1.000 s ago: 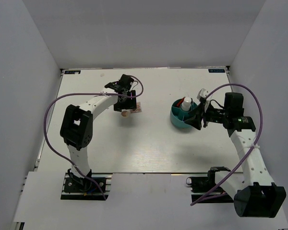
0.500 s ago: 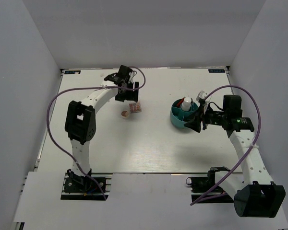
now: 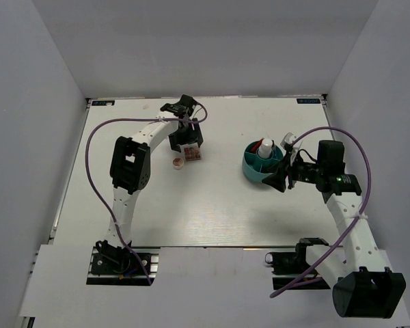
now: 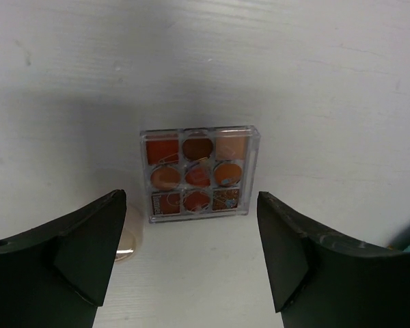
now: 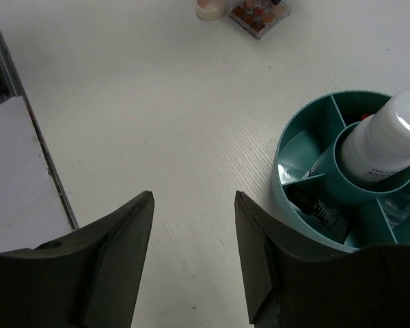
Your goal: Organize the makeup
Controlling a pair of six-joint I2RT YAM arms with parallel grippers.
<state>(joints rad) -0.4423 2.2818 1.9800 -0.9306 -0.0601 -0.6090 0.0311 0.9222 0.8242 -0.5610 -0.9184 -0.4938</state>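
The square pink-toned palette (image 3: 191,153) lies flat on the table, and in the left wrist view the palette (image 4: 198,171) sits just beyond my fingertips. The round beige compact (image 3: 178,162) rests beside it; the compact (image 4: 128,236) is half hidden behind one finger. My left gripper (image 3: 188,139) (image 4: 190,205) is open above the table, holding nothing. The teal tub (image 3: 254,171) (image 5: 297,222) holds a white bottle (image 3: 265,147) (image 5: 386,140) in its centre and a dark tube (image 5: 321,212) in a side compartment. My right gripper (image 3: 275,179) (image 5: 194,198) is open and empty at the tub's near side.
White walls close in the table on the left, back and right. The table's near edge (image 5: 34,178) shows in the right wrist view. A purple cable (image 3: 89,157) loops off the left arm.
My left gripper shifted slightly toward the far edge and opened wider. My right gripper drifted slightly toward the near edge.
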